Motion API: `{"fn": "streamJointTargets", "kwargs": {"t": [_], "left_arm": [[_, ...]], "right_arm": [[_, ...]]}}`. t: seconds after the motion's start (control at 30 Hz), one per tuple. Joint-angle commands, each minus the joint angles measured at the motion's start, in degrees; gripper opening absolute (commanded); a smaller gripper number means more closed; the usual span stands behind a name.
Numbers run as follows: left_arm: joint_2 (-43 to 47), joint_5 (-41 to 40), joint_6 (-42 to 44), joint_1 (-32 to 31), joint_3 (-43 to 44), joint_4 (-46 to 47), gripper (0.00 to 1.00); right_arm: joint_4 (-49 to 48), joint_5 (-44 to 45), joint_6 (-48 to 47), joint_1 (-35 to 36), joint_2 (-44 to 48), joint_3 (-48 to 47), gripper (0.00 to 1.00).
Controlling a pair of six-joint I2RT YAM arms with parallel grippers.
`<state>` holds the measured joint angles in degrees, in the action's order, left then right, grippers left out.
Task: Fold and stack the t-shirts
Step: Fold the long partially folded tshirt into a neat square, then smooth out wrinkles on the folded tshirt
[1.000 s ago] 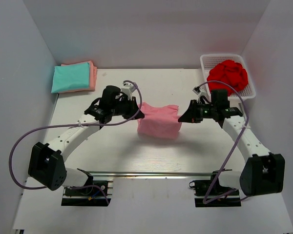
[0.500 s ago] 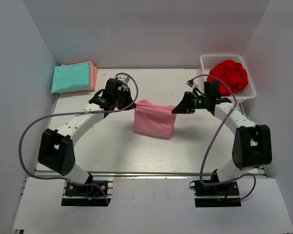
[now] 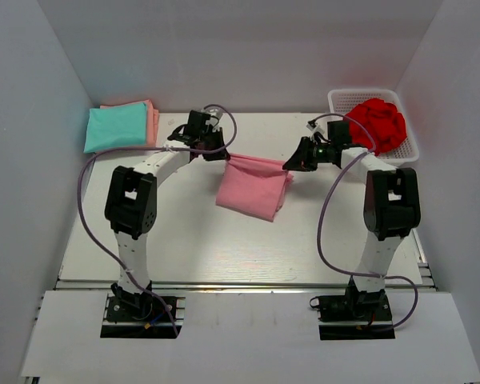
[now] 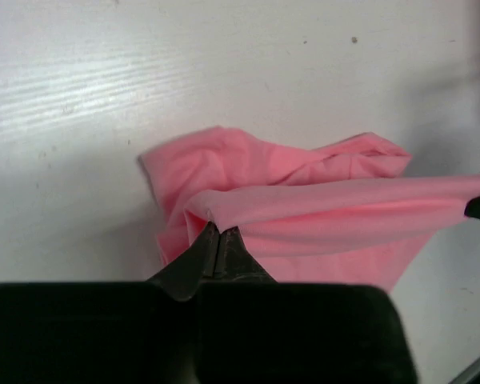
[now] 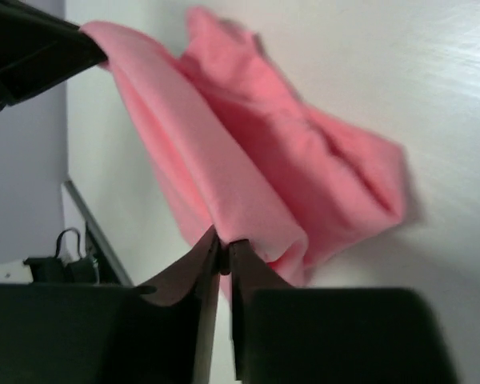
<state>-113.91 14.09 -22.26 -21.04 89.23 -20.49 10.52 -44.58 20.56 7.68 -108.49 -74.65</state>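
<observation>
Top external view. Item: light pink t-shirt [image 3: 252, 188], raised by its upper edge, lower part draped on the bench [image 3: 176, 240]. Left claw [image 3: 222, 153]: clamped on one upper corner. Right claw [image 3: 289, 165]: clamped on the other upper corner; both wrist views show cloth pinched. Handling, as judged: stretch the upper edge taut and level, lay it down evenly so the fold lands square. Surroundings: teal t-shirt [image 3: 116, 128] folded atop salmon-orange t-shirt [image 3: 153, 120], well left of the left claw; white basket [image 3: 334, 100] with red cloth [image 3: 374, 124], right of and beyond the right claw, near that arm's sweep.
</observation>
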Motion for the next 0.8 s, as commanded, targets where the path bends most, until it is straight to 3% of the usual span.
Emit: {"fn": "streamJointTargets", "kwargs": {"t": [0.0, 0.03, 0.07, 0.1, 0.23, 0.33, 0.5, 0.77], "left_arm": [[-3.1, 1.2, 1.9, 1.4, 6.1, 0.5, 0.09], [-5.7, 1.2, 1.9, 2.1, 8.8, 0.5, 0.37], [-6.9, 1.2, 1.9, 2.1, 10.6, -0.2, 0.76], [-8.0, 1.2, 1.9, 2.7, 12.5, -1.7, 0.99], [-8.4, 4.0, 3.9, 3.3, 17.7, -2.1, 1.0], [-4.8, 7.4, 6.0, 2.6, 12.4, 1.8, 1.0], [-2.5, 19.4, 6.0, 1.3, 4.2, 11.2, 1.0], [-12.5, 22.8, 6.5, 0.6, 9.6, 12.1, 1.0]], "right_arm": [[0.6, 7.1, 0.5, -1.3, -4.3, -5.3, 0.17], [1.2, 8.4, 0.2, -1.4, -5.3, -9.0, 0.36], [1.5, 10.6, 0.3, -1.5, -7.2, -10.3, 0.46], [3.1, 11.6, 0.6, -1.8, -8.9, -11.9, 0.51], [5.6, 16.6, -2.1, -0.8, -6.0, -15.6, 0.63], [2.2, 15.8, -2.0, -0.2, 0.1, -9.5, 0.9], [-5.0, 9.4, 0.4, 2.4, 6.0, 0.6, 0.9], [-18.8, 5.6, 9.7, 5.9, 1.0, 3.6, 0.9]]}}
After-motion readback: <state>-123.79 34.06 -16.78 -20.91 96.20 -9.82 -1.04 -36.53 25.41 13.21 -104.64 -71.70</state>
